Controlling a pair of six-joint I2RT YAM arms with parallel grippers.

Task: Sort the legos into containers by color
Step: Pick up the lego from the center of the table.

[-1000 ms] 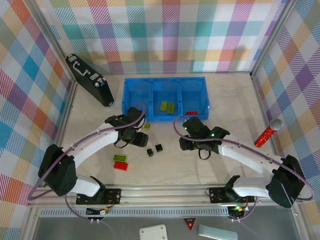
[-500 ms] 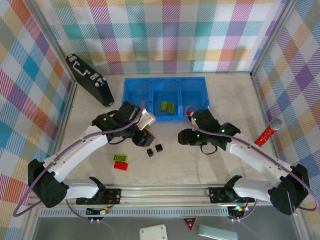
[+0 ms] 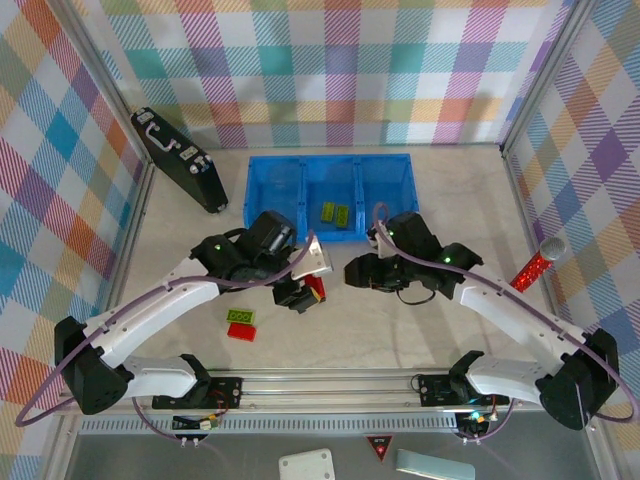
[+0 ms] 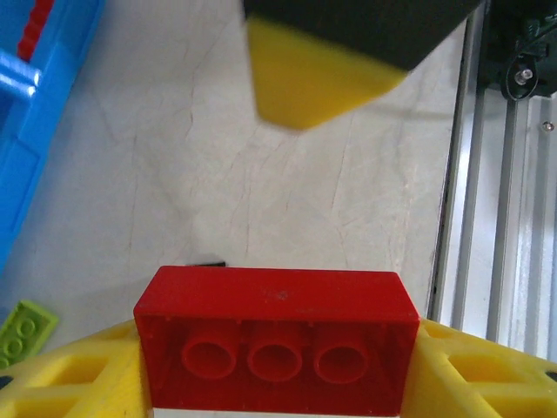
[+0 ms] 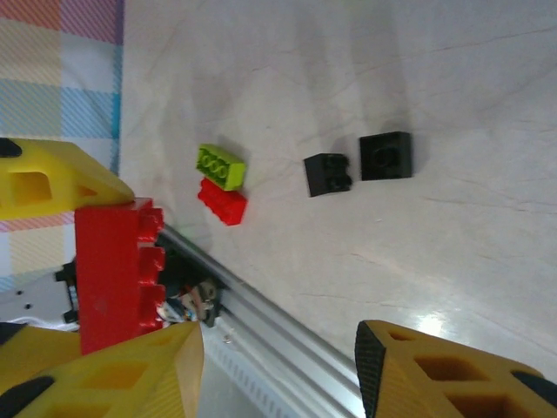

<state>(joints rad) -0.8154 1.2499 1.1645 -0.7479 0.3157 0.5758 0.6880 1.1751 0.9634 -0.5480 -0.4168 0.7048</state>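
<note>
The left gripper (image 3: 306,288) was clamped on a red studded plastic brick (image 4: 277,344). Its yellow fingers (image 4: 74,374) pressed the brick's two short ends, the hollow underside faced the wrist camera, and the brick was held clear of the pale marbled tabletop (image 4: 174,174). Just in front of it, almost tip to tip, the right gripper (image 3: 354,272) stood spread wide with nothing between its fingers (image 5: 435,379). The held brick sat just beside one of them, and whether they touched could not be told. A lime-green flat plate (image 4: 22,331) lay on the table by the left gripper's finger. Below the right gripper's opening, two black cube-like pieces (image 5: 387,156) lay close together. Farther off, to the left gripper's left and nearer the arm bases, a lime-green brick (image 3: 240,316) and a small red brick (image 3: 240,331) lay touching. Beyond both grippers stood a translucent blue plastic tray (image 3: 275,190) of three compartments, with two lime-green bricks (image 3: 335,212) in the middle one and a red studded piece (image 4: 35,26) in a compartment that could not be told. Farthest out were a black case with silver latches (image 3: 180,160), off to the left gripper's left, and a red cylinder with a silver cap (image 3: 533,265), well to the right gripper's right.
</note>
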